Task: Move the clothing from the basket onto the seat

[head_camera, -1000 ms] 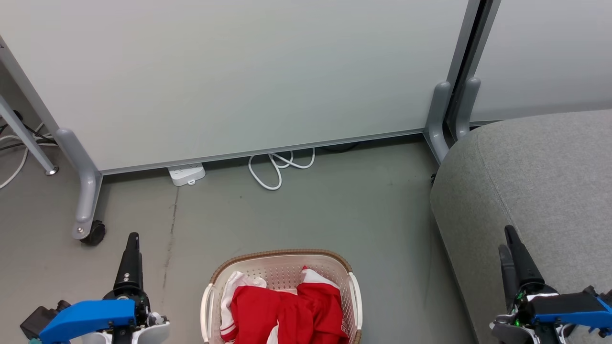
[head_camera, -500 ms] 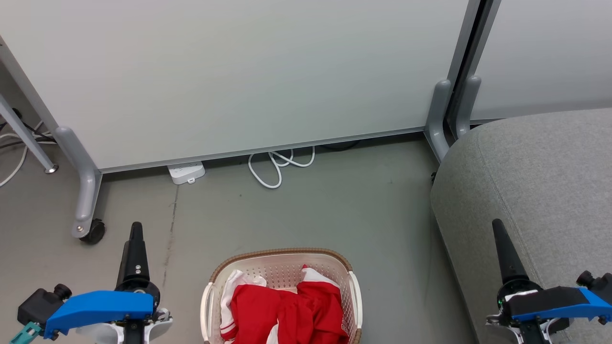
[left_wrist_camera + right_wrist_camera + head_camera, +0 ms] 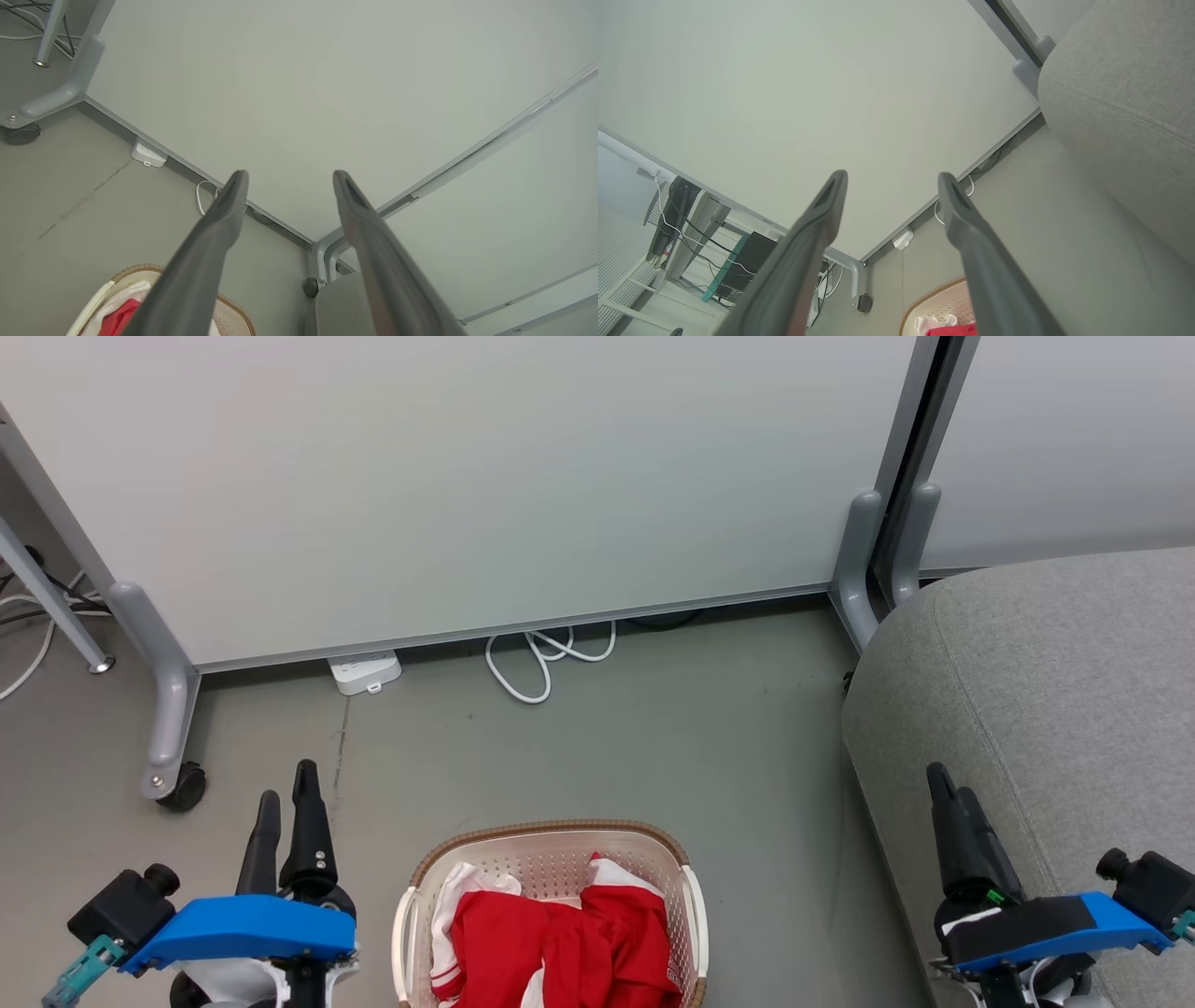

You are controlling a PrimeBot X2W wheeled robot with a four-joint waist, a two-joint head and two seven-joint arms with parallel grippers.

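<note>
Red clothing [image 3: 560, 947] lies bunched in the basket [image 3: 551, 831], low centre of the head view, on the grey floor. Left gripper [image 3: 286, 781] hangs just left of the basket, fingers spread, tips toward the partition panel [image 3: 467, 476]. Right gripper [image 3: 945, 782] is well to the basket's right, fingers likewise apart, over the near edge of the seat [image 3: 1055, 672]. Power strip [image 3: 364, 672] and looped white cable [image 3: 541, 663] lie at the panel's foot, beyond the basket. A caster [image 3: 182, 789] sits near the left gripper.

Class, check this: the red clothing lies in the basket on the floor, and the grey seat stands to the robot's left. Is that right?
No. The seat stands to the robot's right, as the head view shows. The clothing does lie in the basket on the floor.
</note>
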